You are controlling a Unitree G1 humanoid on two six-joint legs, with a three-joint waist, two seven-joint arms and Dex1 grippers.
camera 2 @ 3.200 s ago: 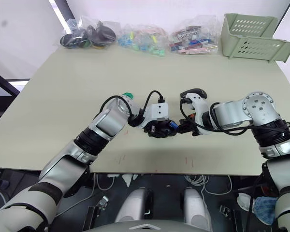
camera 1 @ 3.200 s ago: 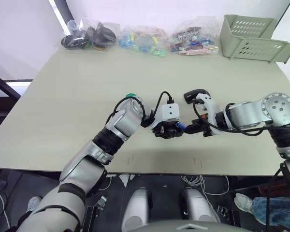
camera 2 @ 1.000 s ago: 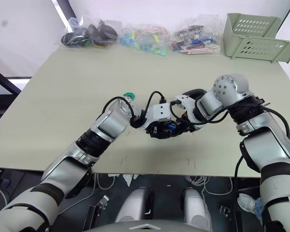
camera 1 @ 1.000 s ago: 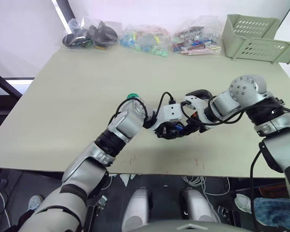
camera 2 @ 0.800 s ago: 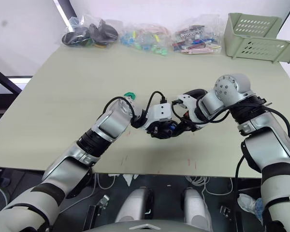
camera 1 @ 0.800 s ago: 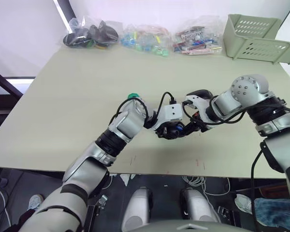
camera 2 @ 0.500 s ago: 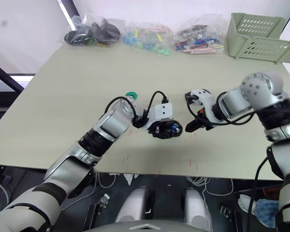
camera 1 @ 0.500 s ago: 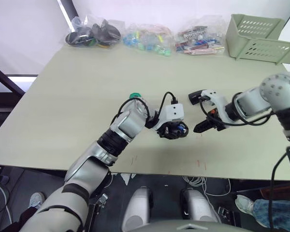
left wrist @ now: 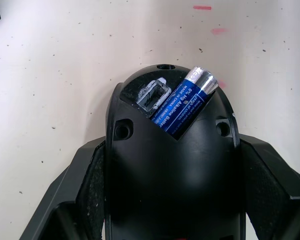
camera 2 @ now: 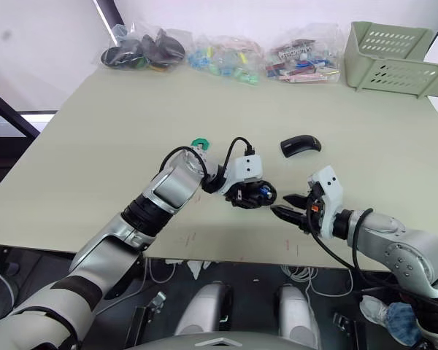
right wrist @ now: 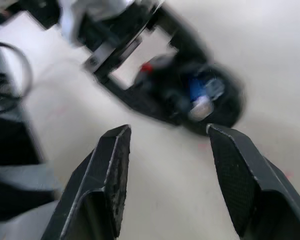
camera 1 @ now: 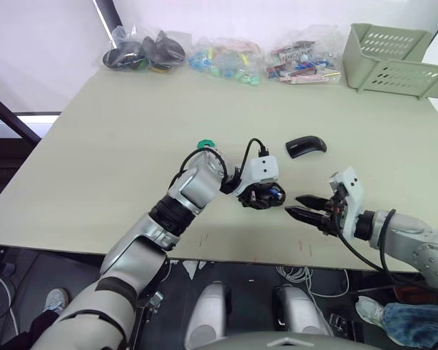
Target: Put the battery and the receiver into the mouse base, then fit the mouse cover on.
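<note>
— Black oval plastic mouse base (camera 1: 260, 197), item one, head views: clamped by the left gripper (camera 1: 257, 195). Where from the right gripper (camera 1: 307, 208)?
— Just off its fingertips on the robot's left, near but apart; that claw is spread wide and holds nothing. Glossy black curved mouse cover (camera 1: 305, 146) lies on the table beyond it, well apart, long axis running left-right. By my reckoning the right arm is nearer to it.
— Left wrist view?
— Fingers flank the base; blue cylindrical battery (left wrist: 184, 101) sits aslant in its bay, silver end pointing away from the claw, beside a small squarish slot (left wrist: 154, 94); whether the receiver fills it, cannot tell.
— Right wrist view?
— Base ahead, beyond the parted fingertips (right wrist: 109, 176).
</note>
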